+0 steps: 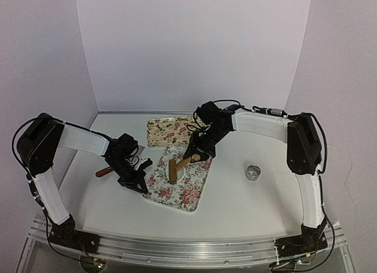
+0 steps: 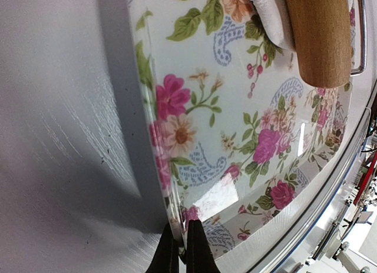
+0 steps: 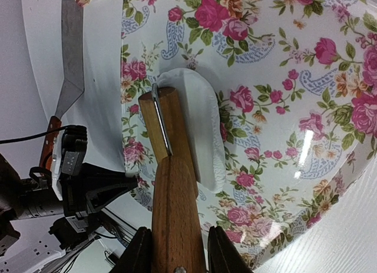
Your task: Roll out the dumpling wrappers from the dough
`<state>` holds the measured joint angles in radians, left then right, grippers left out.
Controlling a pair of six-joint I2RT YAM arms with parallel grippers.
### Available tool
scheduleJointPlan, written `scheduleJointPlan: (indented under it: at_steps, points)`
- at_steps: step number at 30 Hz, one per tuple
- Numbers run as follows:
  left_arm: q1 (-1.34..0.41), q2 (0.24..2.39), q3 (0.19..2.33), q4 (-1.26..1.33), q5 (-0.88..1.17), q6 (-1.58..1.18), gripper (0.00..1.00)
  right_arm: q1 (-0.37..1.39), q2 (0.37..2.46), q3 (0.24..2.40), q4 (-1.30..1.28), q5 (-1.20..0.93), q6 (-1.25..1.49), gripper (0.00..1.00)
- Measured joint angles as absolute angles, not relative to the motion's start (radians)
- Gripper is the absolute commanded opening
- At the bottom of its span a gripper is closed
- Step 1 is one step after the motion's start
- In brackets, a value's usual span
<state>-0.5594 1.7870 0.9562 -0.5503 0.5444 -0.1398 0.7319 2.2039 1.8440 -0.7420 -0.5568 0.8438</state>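
near tray (image 1: 177, 193): white, pink roses, green leaves, blue paisley | far tray (image 1: 168, 132): rose floral on beige | dough (image 3: 203, 120): plain white | roller (image 1: 172, 170): tan wood, silver wire bracket | ring (image 1: 253, 172): shiny silver | spatula (image 1: 105, 172): red-brown handle, grey blade | table (image 1: 247, 208): white | arms (image 1: 82, 139): white, black joints

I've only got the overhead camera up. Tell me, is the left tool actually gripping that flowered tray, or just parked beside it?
Observer: Gripping. The left wrist view shows the left tool shut on the rim of the tray.
Operator: What does the dough look like under the roller?
Observer: In the right wrist view, the dough is a flattened white oval, and the rolling pin lies across it.
Operator: How is the right tool holding on?
Observer: The right tool is closed on the pin's wooden handle, gripping it from both sides.
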Motion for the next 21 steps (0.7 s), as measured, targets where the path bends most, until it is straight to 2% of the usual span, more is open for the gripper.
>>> scheduleJointPlan:
  at_steps: [13,21]
  points:
    - [-0.553,1.787,0.961,-0.557,0.523,-0.16,0.0,0.737,2.194,1.801,-0.689,-0.549,0.876,0.0]
    - [-0.512,1.776,0.949,-0.536,0.517,-0.166,0.0,0.727,2.126,1.678,-0.59,-0.528,0.917,0.0]
